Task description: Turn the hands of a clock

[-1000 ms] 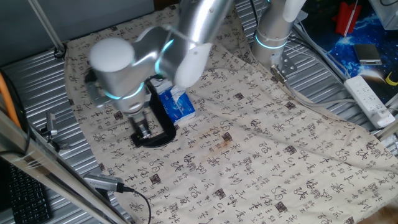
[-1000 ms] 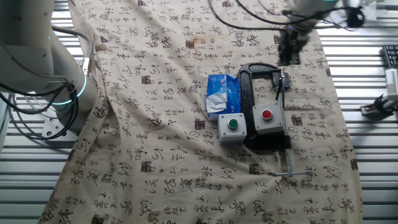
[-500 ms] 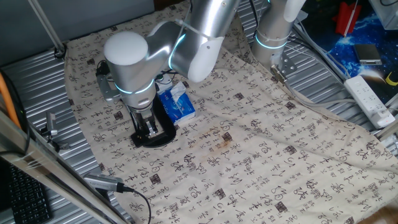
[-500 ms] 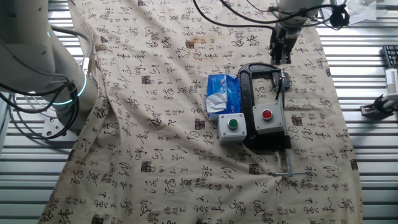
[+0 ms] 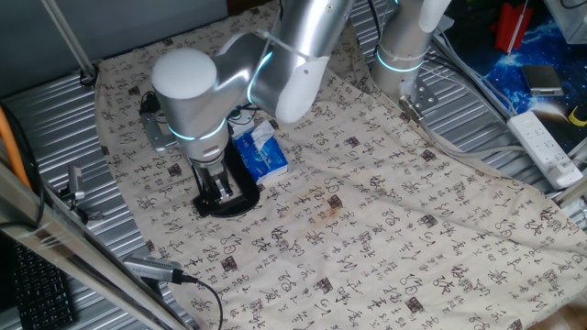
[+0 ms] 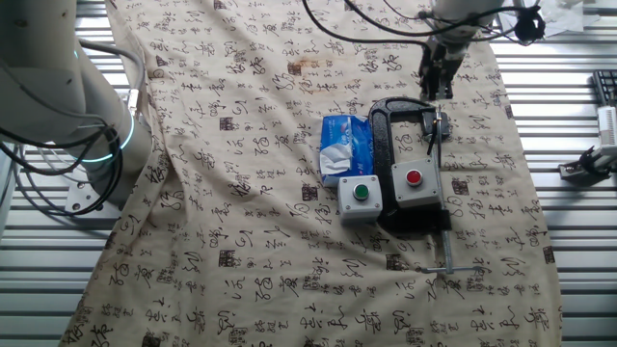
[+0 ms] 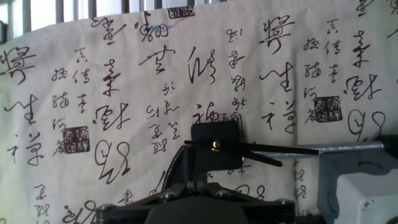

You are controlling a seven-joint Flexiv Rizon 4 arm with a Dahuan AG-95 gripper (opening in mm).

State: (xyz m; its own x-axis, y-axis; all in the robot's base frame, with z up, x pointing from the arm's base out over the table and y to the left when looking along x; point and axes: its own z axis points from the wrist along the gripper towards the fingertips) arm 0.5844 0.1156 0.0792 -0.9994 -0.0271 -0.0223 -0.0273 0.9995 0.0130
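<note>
Your hand view sits just above the clock (image 7: 214, 147): a small black square body with a brass hub at its middle and thin black hands reaching out to the right, one near level, the other angled slightly down. It lies flat, face up, by the black clamp (image 6: 390, 145), and your own gripper shows as the dark shape at the bottom of that view. To the right you see a grey box (image 7: 357, 183) with the clamp's threaded rod passing over it. Under the clock lies the cloth (image 7: 124, 81) printed with black characters, covering the desk (image 5: 55, 101). From one fixed view your gripper (image 5: 218, 186) hangs straight down over the curved end of the clamp, close to it, fingers (image 5: 223, 189) fully shut; you cannot tell whether they touch the clock. The blue tissue box (image 5: 261, 156) lies just beside the arm. In the other fixed view, two button boxes, green (image 6: 359, 197) and red (image 6: 415, 183), sit side by side at the clamp.
</note>
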